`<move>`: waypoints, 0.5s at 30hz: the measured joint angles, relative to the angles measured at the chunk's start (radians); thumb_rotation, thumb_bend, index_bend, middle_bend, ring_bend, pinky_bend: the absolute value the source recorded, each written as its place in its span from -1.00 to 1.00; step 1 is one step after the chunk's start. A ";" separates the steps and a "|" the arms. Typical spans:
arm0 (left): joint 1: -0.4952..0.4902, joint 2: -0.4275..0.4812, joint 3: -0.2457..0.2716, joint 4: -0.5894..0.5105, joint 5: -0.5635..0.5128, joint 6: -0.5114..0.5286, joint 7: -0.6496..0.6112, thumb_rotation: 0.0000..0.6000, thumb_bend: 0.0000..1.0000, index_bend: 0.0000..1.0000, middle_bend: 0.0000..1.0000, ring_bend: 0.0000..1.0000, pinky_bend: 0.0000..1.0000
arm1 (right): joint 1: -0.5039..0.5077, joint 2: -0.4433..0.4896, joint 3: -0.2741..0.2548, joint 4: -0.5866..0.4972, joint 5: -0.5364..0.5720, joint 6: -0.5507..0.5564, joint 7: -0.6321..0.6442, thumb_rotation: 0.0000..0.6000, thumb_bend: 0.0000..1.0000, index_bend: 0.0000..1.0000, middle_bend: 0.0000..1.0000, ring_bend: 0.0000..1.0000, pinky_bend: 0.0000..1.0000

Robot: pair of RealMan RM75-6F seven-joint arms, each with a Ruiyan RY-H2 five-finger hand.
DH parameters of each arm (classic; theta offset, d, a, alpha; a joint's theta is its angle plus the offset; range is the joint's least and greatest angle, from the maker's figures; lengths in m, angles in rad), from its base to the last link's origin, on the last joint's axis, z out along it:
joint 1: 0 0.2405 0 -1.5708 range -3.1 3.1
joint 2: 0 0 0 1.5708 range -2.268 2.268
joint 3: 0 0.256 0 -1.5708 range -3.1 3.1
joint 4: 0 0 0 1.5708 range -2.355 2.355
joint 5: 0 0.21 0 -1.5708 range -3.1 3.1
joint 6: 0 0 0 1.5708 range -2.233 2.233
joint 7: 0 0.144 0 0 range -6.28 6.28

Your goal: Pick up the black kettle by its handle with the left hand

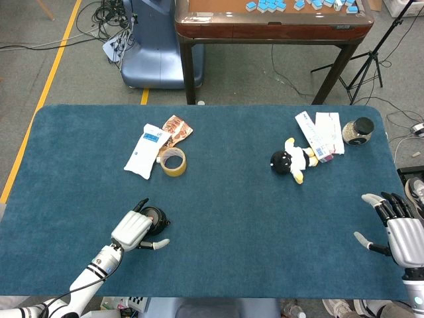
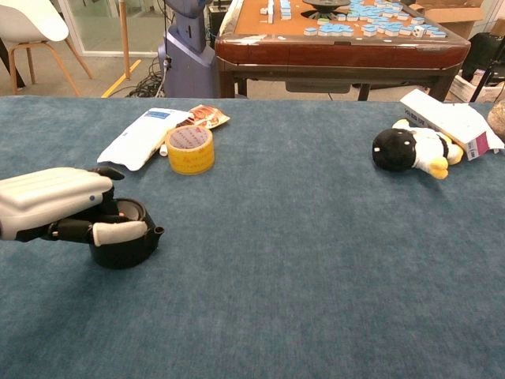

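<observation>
Blue felt tabletop (image 1: pixel 265 218) from the head view: small black kettle (image 1: pixel 156 218) near the front-left edge, mostly under the left hand (image 1: pixel 132 230), probably gripping the handle. From the chest: fingers (image 2: pixel 118 232) curled over the top, kettle seemingly on the cloth; actual grasp unclear. Right hand (image 1: pixel 402 233) spread, empty, far right.
</observation>
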 measured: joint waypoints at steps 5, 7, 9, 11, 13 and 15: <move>-0.009 -0.018 -0.035 0.009 -0.005 0.019 -0.013 -1.00 -0.78 1.00 1.00 0.83 -1.00 | -0.001 -0.001 0.002 0.006 0.004 0.001 0.008 1.00 -0.62 -0.59 -0.53 -0.76 -0.82; -0.011 -0.026 -0.049 0.011 -0.018 0.027 -0.014 -1.00 -0.78 1.00 1.00 0.84 -1.00 | -0.003 -0.002 0.003 0.009 0.007 0.001 0.011 1.00 -0.62 -0.59 -0.53 -0.76 -0.82; -0.012 -0.031 -0.058 0.012 -0.032 0.034 -0.010 -1.00 -0.78 1.00 1.00 0.85 -1.00 | -0.004 -0.003 0.004 0.012 0.008 0.002 0.015 1.00 -0.62 -0.59 -0.53 -0.76 -0.82; -0.012 -0.033 -0.062 0.010 -0.044 0.040 -0.004 -1.00 -0.78 1.00 1.00 0.86 -1.00 | -0.005 -0.004 0.004 0.016 0.008 0.002 0.019 1.00 -0.62 -0.59 -0.53 -0.76 -0.82; -0.009 -0.034 -0.066 0.007 -0.056 0.048 0.005 -1.00 -0.78 1.00 1.00 0.87 -1.00 | -0.005 -0.005 0.004 0.019 0.010 0.001 0.022 1.00 -0.61 -0.59 -0.53 -0.76 -0.82; -0.006 -0.032 -0.069 0.000 -0.072 0.052 0.009 -1.00 -0.78 1.00 1.00 0.88 -1.00 | -0.006 -0.007 0.004 0.022 0.010 0.000 0.025 1.00 -0.62 -0.59 -0.53 -0.76 -0.82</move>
